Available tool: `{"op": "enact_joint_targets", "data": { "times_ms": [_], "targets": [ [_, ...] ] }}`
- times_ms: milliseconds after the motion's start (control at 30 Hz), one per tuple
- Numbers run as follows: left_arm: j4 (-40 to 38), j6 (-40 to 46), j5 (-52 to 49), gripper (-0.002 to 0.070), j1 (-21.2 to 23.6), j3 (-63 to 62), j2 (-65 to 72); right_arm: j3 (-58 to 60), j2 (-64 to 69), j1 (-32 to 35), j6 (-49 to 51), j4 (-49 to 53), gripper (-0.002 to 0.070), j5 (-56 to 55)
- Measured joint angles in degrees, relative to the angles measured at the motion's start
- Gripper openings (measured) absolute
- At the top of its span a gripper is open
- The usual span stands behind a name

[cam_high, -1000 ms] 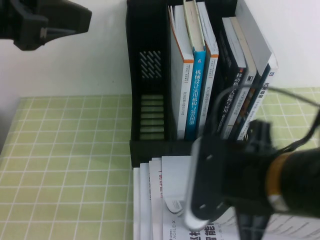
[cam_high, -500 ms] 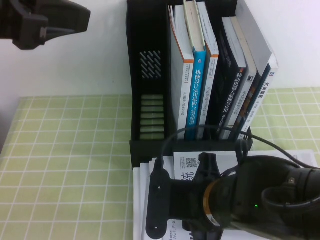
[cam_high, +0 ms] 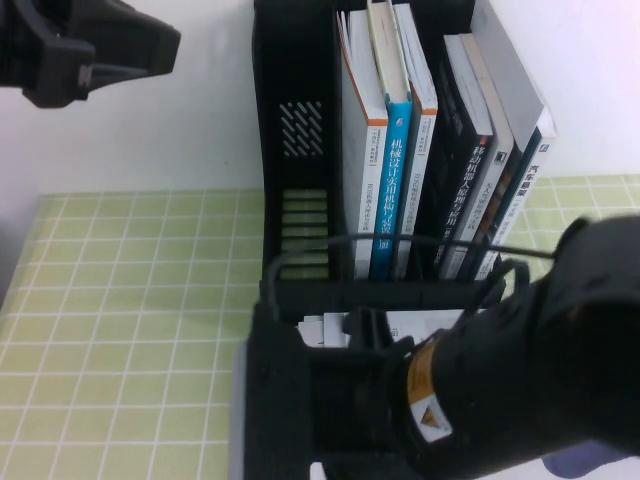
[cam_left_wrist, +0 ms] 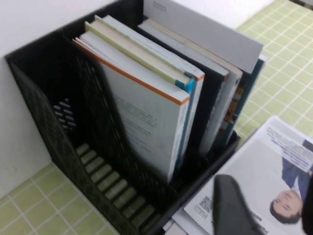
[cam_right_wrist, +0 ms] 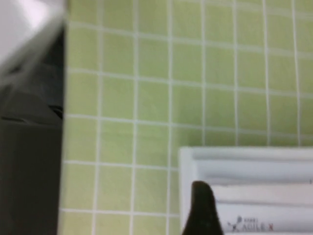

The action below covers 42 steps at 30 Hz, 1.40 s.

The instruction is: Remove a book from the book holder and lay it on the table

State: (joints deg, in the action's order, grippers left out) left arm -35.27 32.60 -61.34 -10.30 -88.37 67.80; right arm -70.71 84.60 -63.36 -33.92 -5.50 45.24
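The black book holder (cam_high: 300,150) stands at the back of the table (cam_high: 130,330), with several upright books in its middle and right compartments; it also shows in the left wrist view (cam_left_wrist: 58,122). The white book (cam_left_wrist: 259,166) with the QR code and the man in a blue suit lies flat on top of a pile in front of the holder. In the high view only a strip of it (cam_high: 440,322) shows. My left gripper (cam_left_wrist: 269,215) hangs open and empty, high at the rear left (cam_high: 90,45). My right gripper (cam_right_wrist: 257,210) is open and empty over the pile's edge. Only one finger (cam_right_wrist: 200,210) shows.
My right arm (cam_high: 480,390) fills the front of the high view and hides most of the pile. The holder's left compartment (cam_high: 300,230) holds nothing. Stepped edges of several white books (cam_right_wrist: 254,171) show, one printed AGILE X. Green cloth stretches left of the pile (cam_high: 130,400).
My right arm has swung over the pile, and its dark body now covers the QR-code cover that showed half a second ago. My left arm and the holder have not moved.
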Motion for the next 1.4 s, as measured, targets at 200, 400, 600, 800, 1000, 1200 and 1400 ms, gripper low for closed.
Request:
{"op": "enact_joint_targets", "data": {
  "times_ms": [200, 400, 600, 800, 1000, 1200, 1400],
  "targets": [
    [0.6, 0.2, -4.1, 0.0058, 0.0, 0.2, -2.8, -13.3, -5.9, -0.3, -6.4, -4.6, 0.0191, 11.0],
    [0.7, 0.3, -3.4, 0.0006, -1.2, 5.2, -10.8, -24.3, -16.2, -0.3, 0.8, 5.9, 0.0015, 18.2],
    [0.5, -0.6, 2.6, 0.0002, -2.2, 21.8, -24.2, -20.0, -26.3, -0.3, 12.7, 16.3, 0.0001, 20.2],
    [-0.7, -5.6, 12.1, 0.0000, -2.3, 44.7, -38.6, -4.4, -38.3, -0.3, 20.0, 20.8, -0.0001, 20.1],
    [-6.7, -5.7, 26.4, -0.0001, -2.3, 60.3, -48.0, 16.1, -51.4, -0.3, 30.6, 27.4, -0.0001, 17.2],
    [-7.8, -3.2, 33.7, -0.0001, -2.3, 67.1, -49.0, 35.6, -62.2, -0.3, 37.5, 36.7, -0.0001, -1.1],
    [-7.9, -1.7, 34.2, -0.0001, -2.3, 68.9, -49.0, 48.5, -65.2, -0.3, 59.1, 52.8, -0.0001, -5.5]
  ]
}}
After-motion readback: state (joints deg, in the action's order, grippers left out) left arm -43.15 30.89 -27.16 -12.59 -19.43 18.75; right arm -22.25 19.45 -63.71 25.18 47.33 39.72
